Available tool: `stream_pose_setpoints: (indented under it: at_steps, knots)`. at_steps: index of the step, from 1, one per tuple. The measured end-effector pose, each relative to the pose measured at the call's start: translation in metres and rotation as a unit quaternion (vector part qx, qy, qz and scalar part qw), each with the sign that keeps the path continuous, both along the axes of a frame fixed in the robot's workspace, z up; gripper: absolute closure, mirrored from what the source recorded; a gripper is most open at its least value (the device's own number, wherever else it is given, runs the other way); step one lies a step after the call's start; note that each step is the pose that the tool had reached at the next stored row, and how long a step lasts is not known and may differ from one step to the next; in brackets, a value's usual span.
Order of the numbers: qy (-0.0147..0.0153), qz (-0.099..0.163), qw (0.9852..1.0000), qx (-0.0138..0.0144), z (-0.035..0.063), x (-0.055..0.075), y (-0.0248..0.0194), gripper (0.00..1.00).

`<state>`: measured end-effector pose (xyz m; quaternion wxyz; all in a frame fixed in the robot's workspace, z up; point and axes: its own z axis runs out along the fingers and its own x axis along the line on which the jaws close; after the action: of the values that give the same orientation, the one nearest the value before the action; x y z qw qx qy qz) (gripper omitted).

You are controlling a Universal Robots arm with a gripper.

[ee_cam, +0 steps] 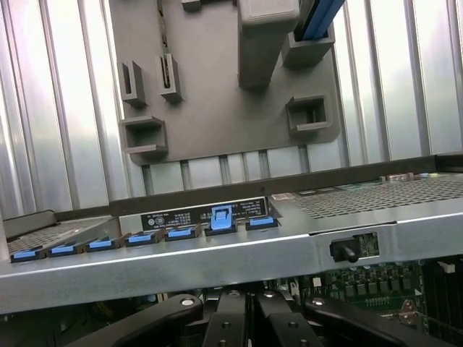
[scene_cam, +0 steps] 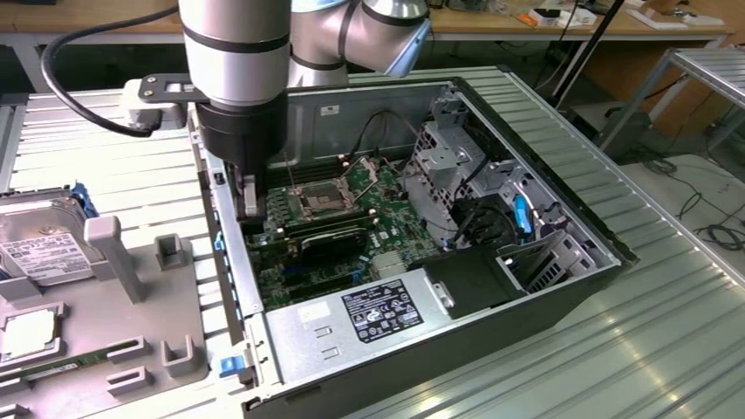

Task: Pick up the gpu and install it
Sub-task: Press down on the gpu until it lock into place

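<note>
I see a silver-grey robot arm (scene_cam: 239,52) with a black lower section. The computer case (scene_cam: 582,218) is dark grey outside and bare silver metal inside. Its motherboard (scene_cam: 349,205) is green, crossed by a black card, the gpu (scene_cam: 331,240). At four o'clock from the board sits a black box (scene_cam: 472,284), with a bright blue part (scene_cam: 521,214) just above it. The power supply (scene_cam: 349,319) is silver with a black label. The parts tray (scene_cam: 128,305) is matte grey on a ribbed silver table (scene_cam: 652,349). In the wrist view, blue clips (ee_cam: 152,236) line the silver case edge.
</note>
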<state>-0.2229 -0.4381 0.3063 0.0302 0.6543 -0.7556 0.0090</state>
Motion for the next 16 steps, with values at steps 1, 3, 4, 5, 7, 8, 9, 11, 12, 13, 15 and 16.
stream_pose_setpoints:
  at_steps: [1, 3, 4, 5, 7, 8, 9, 11, 12, 13, 15, 16]
  knots:
    - [0.0, -0.001, 1.0, 0.0, -0.0001, 0.0, 0.0, 0.89]
    - [0.0001, -0.003, 1.0, 0.0, -0.0005, 0.0, 0.0, 0.89]
    - [-0.0006, -0.003, 1.0, 0.0, -0.0015, 0.0, 0.0001, 0.89]
    - [-0.0027, -0.003, 1.0, 0.0, -0.0032, 0.0, 0.0, 0.89]
    - [-0.0066, -0.003, 1.0, 0.0002, -0.0053, 0.0, 0.0001, 0.89]
    - [-0.007, -0.003, 1.0, 0.0002, -0.0058, 0.001, 0.0002, 0.89]
    - [-0.0072, -0.003, 1.0, 0.0002, -0.0062, 0.003, 0.0002, 0.89]
    - [-0.0073, -0.003, 1.0, 0.0007, -0.0069, 0.013, 0.0001, 0.89]
    - [-0.0073, -0.003, 1.0, 0.0009, -0.007, 0.016, 0.0001, 0.89]
    - [-0.0072, -0.003, 1.0, 0.0013, -0.0071, 0.022, 0.0001, 0.89]
    - [-0.0072, -0.003, 1.0, 0.0031, -0.0076, 0.034, 0.0001, 0.89]
    - [-0.0072, -0.003, 1.0, 0.0045, -0.0079, 0.044, 0.0001, 0.89]
